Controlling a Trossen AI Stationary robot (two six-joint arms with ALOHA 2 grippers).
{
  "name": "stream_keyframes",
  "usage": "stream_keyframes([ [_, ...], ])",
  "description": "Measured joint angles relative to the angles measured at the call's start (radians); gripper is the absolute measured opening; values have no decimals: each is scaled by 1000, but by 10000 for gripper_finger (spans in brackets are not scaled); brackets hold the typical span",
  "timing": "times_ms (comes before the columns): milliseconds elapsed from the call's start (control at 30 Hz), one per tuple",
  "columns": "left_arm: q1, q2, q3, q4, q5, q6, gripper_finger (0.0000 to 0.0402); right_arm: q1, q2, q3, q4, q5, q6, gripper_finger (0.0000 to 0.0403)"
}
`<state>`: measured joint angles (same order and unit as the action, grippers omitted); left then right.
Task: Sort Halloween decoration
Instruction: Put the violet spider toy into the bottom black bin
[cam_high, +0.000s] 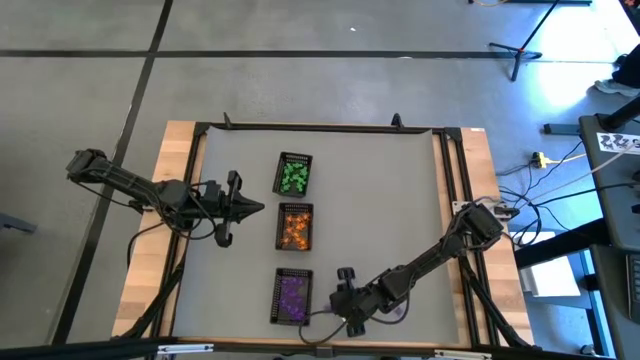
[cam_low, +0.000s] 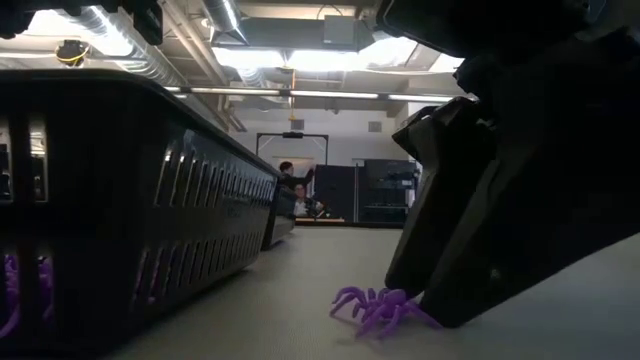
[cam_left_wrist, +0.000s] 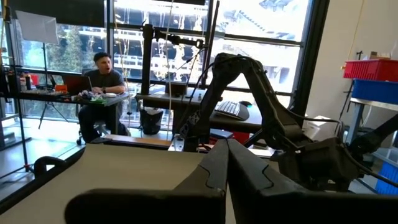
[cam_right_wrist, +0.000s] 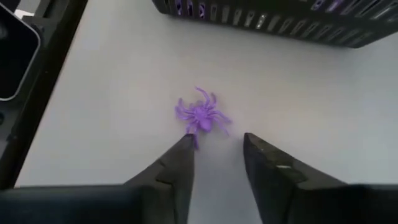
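Holding green bits, the top tray heads a centre column; the orange tray sits mid, the purple tray at the bottom. Right gripper, jaws spread, touches a purple spider beside that tray. Left gripper, jaws pressed together, waits at left.

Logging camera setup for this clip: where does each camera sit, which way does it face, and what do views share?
High: overhead, straight down; both arms, three trays.
Low: table height, looking across; right gripper beside purple spider.
Left wrist: looks over the table to the room; left gripper shut.
Right wrist: looks down at the table; right gripper open by the spider.
Shared: low and right wrist both show the spider.
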<state>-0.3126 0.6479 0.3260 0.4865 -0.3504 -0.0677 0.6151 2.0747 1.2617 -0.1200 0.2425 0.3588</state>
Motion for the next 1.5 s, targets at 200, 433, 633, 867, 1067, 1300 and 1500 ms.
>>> stream_keyframes([
  [200,0,0,0,0,0,0,0,-1,0,0,-4,-35,-4,55],
  [433,0,0,0,0,0,0,0,-1,0,0,-8,-24,-24,9],
  [633,0,0,0,0,0,0,0,-1,-30,-4,-45,-16,-26,3],
  [867,0,0,0,0,0,0,0,-1,-108,-3,-94,44,-29,1],
  [1067,0,0,0,0,0,0,0,-10,-142,-2,0,75,-83,1],
  [1300,0,0,0,0,0,0,0,-70,-142,-1,268,-103,-145,0],
  [1500,0,0,0,0,0,0,0,-111,-142,-1,362,-169,-158,0],
])
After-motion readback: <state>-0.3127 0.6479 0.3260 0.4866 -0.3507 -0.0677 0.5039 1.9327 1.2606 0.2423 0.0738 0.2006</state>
